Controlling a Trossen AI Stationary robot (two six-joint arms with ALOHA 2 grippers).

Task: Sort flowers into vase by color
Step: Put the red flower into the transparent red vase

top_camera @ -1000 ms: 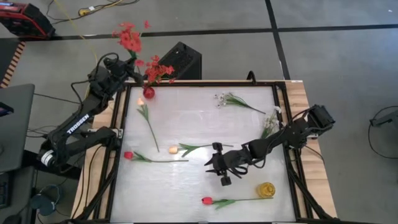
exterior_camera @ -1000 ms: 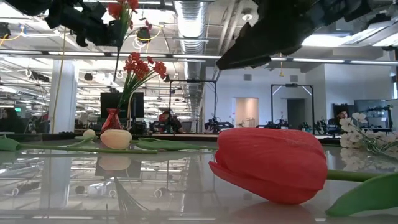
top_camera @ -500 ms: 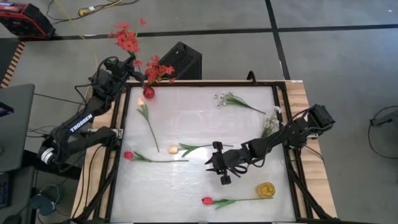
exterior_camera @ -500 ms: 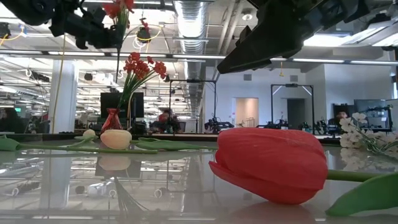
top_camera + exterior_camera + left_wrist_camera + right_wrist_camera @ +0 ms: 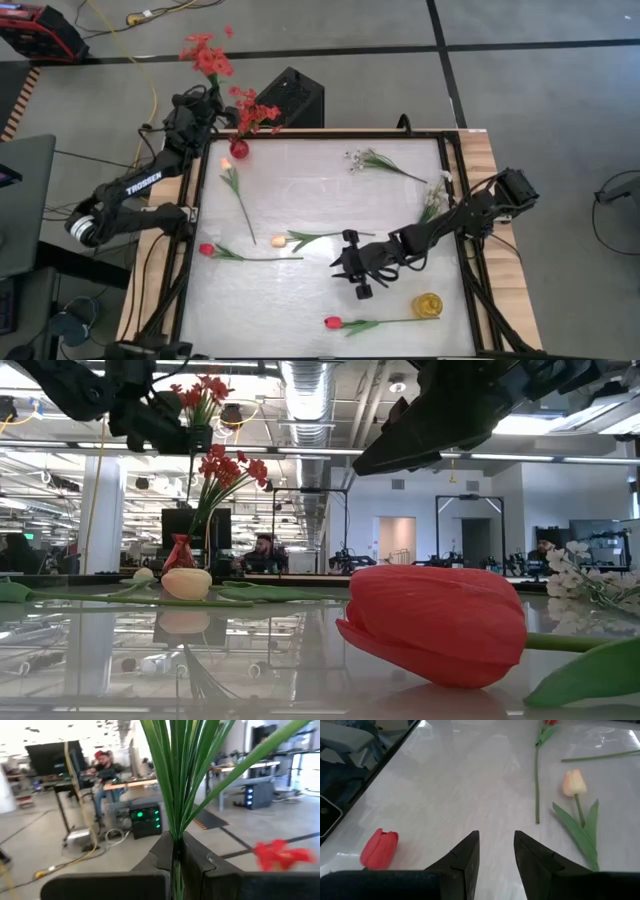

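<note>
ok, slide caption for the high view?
Left gripper lifts a red flower sprig beside the red vase; right gripper hovers mid-table.

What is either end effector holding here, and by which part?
The left end effector is shut on the red clustered flower spray, gripping its bunched green stems below the blooms. The right end effector is open over the table, holding nothing.

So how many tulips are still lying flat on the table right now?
4. A red tulip near the left edge, a pale orange tulip beside it toward the middle, another red tulip at the near edge, and another pale orange tulip at the back left. None look hidden.
</note>
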